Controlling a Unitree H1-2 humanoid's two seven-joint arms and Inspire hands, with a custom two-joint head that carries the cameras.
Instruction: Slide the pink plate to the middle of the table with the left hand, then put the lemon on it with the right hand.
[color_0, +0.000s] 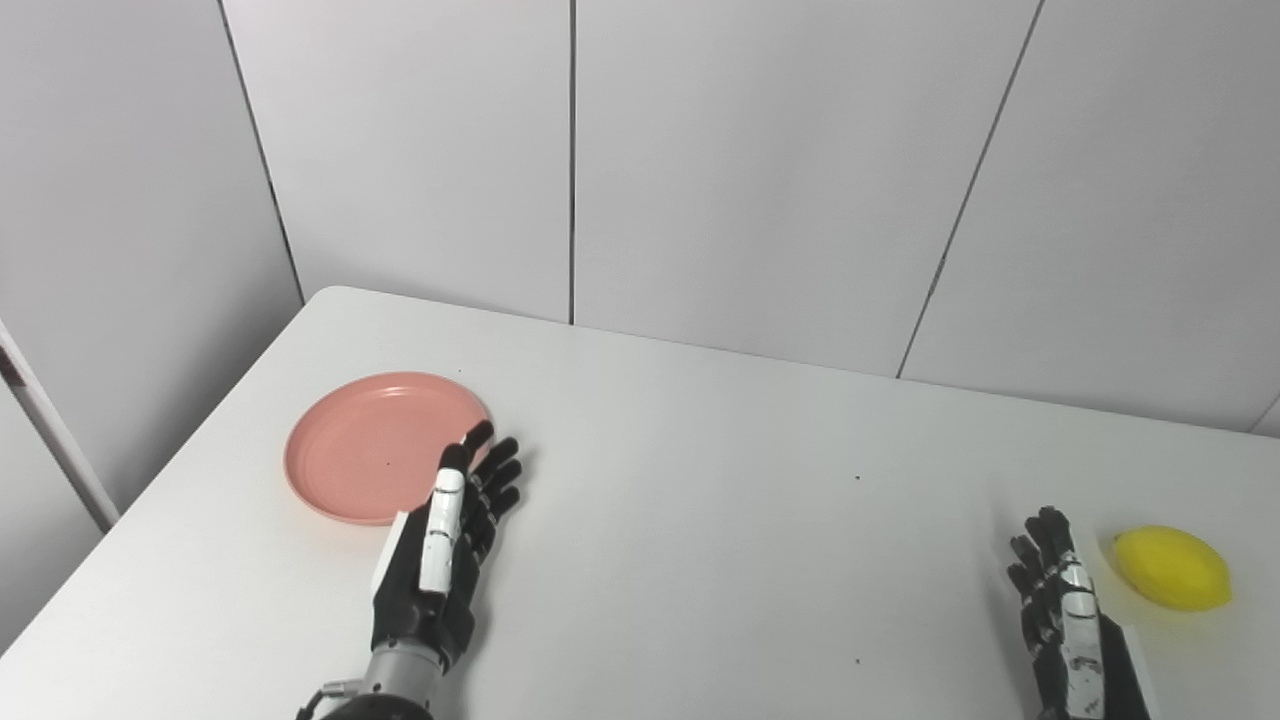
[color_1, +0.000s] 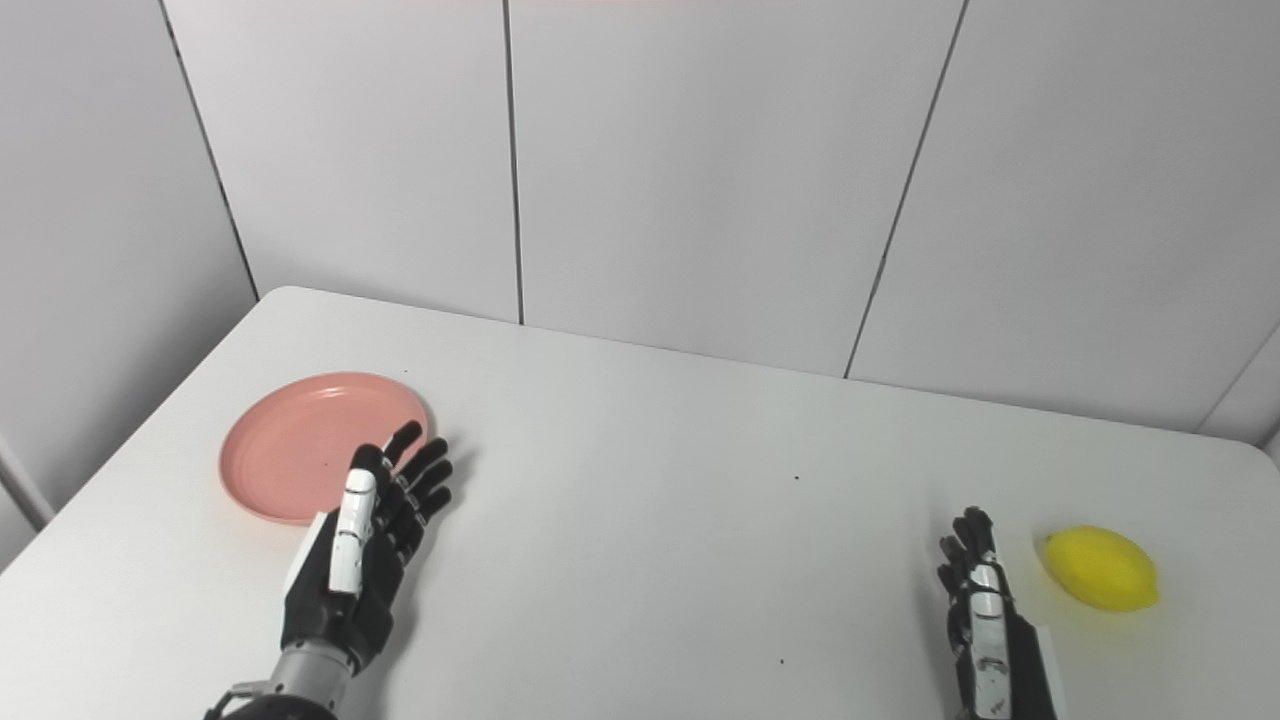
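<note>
Left hand open at pink plate edge; right hand open beside lemon

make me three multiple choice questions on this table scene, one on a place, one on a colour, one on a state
1. Where is the lemon?
A. on the plate
B. on the table, near its right side
C. in the left hand

2. What colour is the plate?
A. pink
B. blue
C. green

3. How is the right hand?
A. shut on the lemon
B. open, holding nothing
C. flat on the plate

Answers:
1 B, the lemon lies on the bare table just right of the right hand.
2 A, the plate is plainly pink.
3 B, its fingers are apart beside the lemon.
</note>
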